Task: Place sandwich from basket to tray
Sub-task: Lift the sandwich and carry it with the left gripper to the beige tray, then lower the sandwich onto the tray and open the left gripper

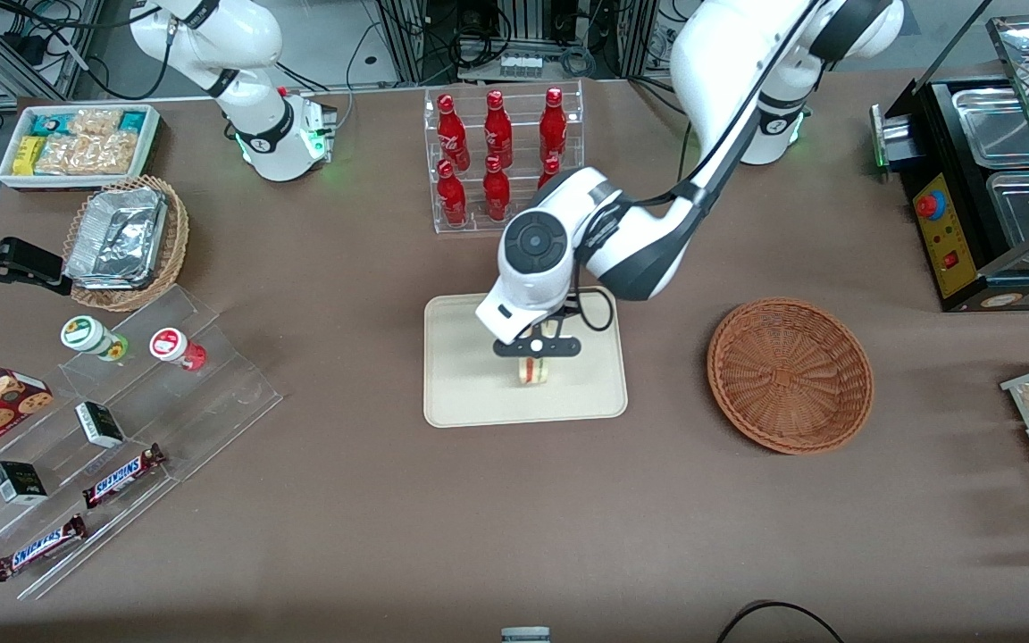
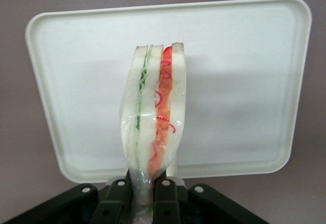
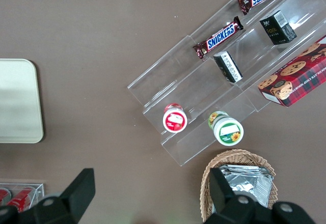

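My gripper [image 1: 534, 355] hangs over the middle of the cream tray [image 1: 470, 393], shut on the sandwich [image 1: 532, 370]. In the left wrist view the sandwich [image 2: 155, 107] is a plastic-wrapped wedge of pale bread with green and red filling, pinched at its wrapped end between the black fingers [image 2: 168, 196], with the tray [image 2: 244, 81] under it. Whether the sandwich touches the tray floor I cannot tell. The reddish-brown wicker basket [image 1: 790, 373] sits beside the tray toward the working arm's end of the table, with nothing in it.
A clear rack of red bottles [image 1: 501, 161] stands just farther from the front camera than the tray. Toward the parked arm's end lie a tiered acrylic stand [image 1: 112, 429] with snacks, a tan basket of foil containers [image 1: 126, 241] and a white bin of packets [image 1: 77, 143].
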